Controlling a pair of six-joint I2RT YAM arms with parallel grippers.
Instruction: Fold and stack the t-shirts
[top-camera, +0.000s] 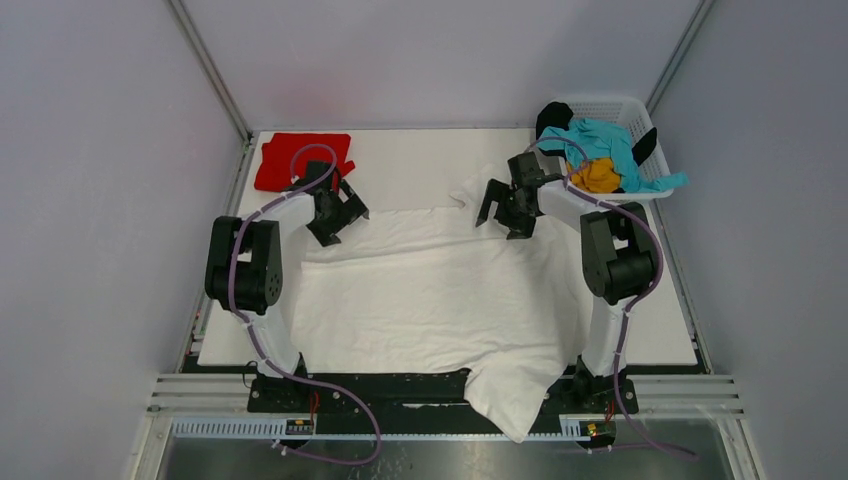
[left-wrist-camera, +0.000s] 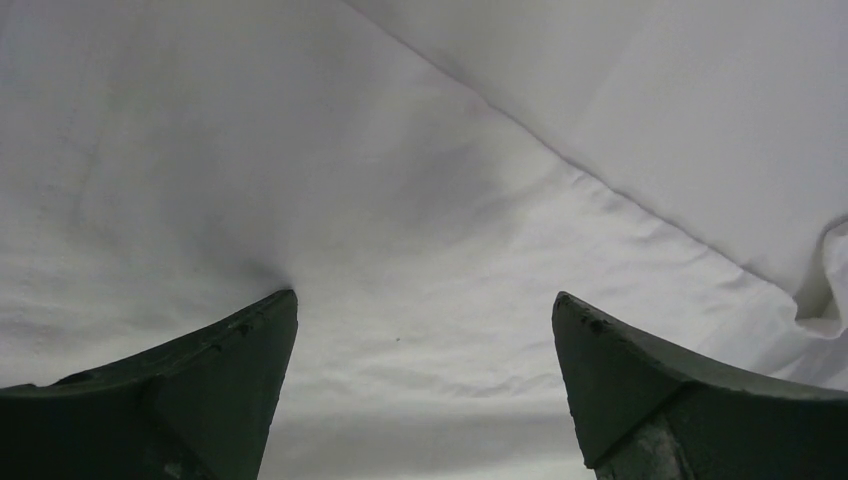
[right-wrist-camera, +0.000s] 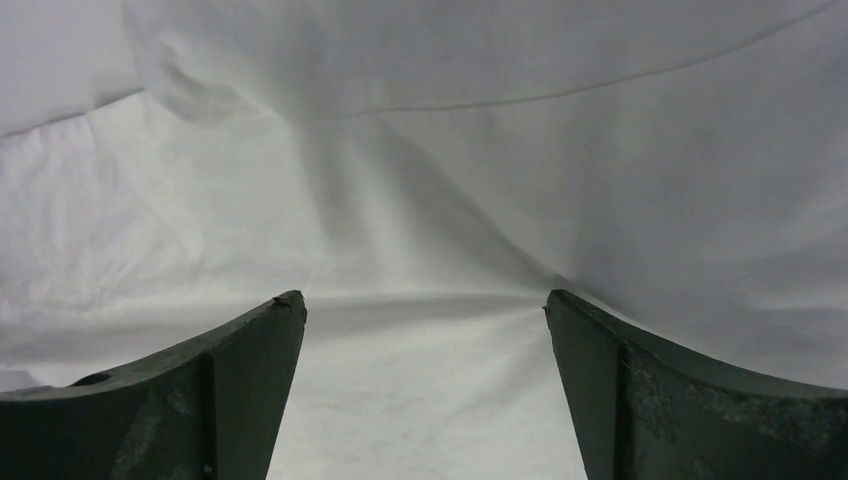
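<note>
left gripper (top-camera: 343, 225) and right gripper (top-camera: 503, 222) both released, over the far edge of the white t-shirt (top-camera: 430, 300) spread on the table (top-camera: 660, 330)
only the top view shows the folded red t-shirt (top-camera: 300, 158) far left and the basket (top-camera: 600, 103) of teal, orange and black cloth (top-camera: 605, 145) far right; wrist views show just white cloth between parted fingers, contact hard to judge.

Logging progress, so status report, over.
Both open: left gripper, right gripper, low over far edge of white t-shirt. Shirt spread out, unfolded, near corner hanging off table. Red t-shirt folded far left. Nothing blocking.
</note>
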